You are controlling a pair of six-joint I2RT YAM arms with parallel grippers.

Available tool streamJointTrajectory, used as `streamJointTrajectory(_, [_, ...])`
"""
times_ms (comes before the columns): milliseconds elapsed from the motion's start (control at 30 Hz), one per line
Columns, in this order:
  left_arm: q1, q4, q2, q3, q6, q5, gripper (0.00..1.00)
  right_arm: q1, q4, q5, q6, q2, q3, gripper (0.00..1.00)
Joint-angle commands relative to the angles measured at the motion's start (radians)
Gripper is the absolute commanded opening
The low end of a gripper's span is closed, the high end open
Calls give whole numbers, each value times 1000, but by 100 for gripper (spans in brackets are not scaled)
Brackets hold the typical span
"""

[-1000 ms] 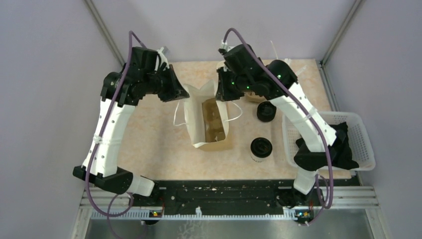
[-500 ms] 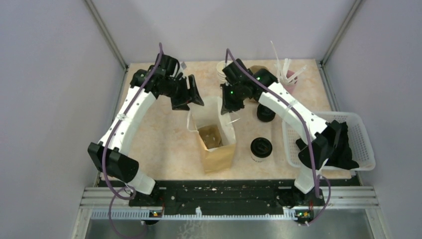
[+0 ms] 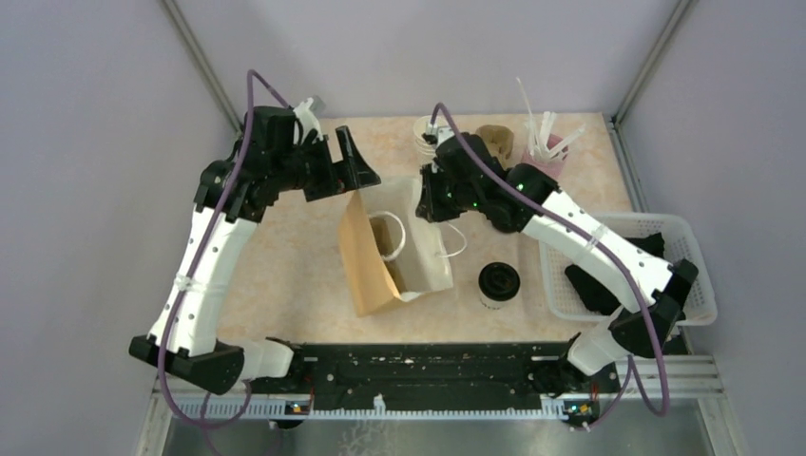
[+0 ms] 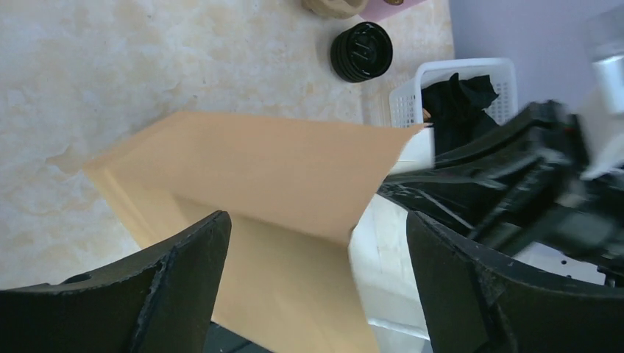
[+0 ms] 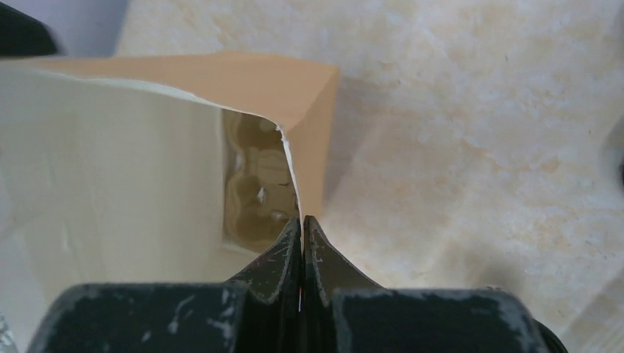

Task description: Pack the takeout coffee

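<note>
The right tool (image 5: pixel 302 228) is pressed together on the thin upper edge of the paper bag (image 3: pixel 418 266), pinching one wall of its mouth. In its wrist view a moulded tray shows at the bottom of the bag. The left tool (image 4: pixel 316 220) hangs at the bag's far-left side with its jaws wide apart. The tan wall lies between them, and I cannot tell whether either finger touches it.

The bag leans on the counter (image 3: pixel 285 247), mouth partly spread. The takeout coffee (image 3: pixel 499 282) stands upright just right of the bag, apart from it, between the bag and the white basket (image 3: pixel 699 275).

The step in hand looks like opening and steadying the bag. Nothing is packed yet. Next, the left tool likely needs a hold on the mouth so the right can let go and reach the cup without the bag slumping.
</note>
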Motion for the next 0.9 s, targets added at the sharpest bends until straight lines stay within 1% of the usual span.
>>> streamJointTrajectory(0, [2,206,-129,-118,-12,-8,96,5,316,91,-117,-86,-143,0])
streamJointTrajectory(67, [1,241,-178,-169,-12,-30,98,10,313,90,-139,-75,-119,0])
streamJointTrajectory(200, [3,333,-272,-292,-23,-54,98,21,341,158,-135,-90,-147,0])
streamJointTrajectory(267, [3,344,-281,-326,-41,-53,99,22,345,184,-124,-91,-154,0])
streamJointTrajectory(400, [2,335,-263,-332,-53,-44,98,25,348,235,-101,-96,-156,0])
streamJointTrajectory(533, [3,296,-209,-275,-44,-28,98,24,377,242,-97,-90,-160,0])
streamJointTrajectory(633, [3,225,-157,-206,-42,-38,98,25,369,248,-53,-73,-146,0])
streamJointTrajectory(733, [7,122,-91,-111,-44,-46,98,21,290,301,64,-33,-96,0])
streamJointTrajectory(800, [9,52,-55,-49,-44,-47,98,13,209,342,148,15,-34,0])
streamJointTrajectory(867, [11,10,-29,7,-40,-58,98,4,135,346,229,54,25,0])
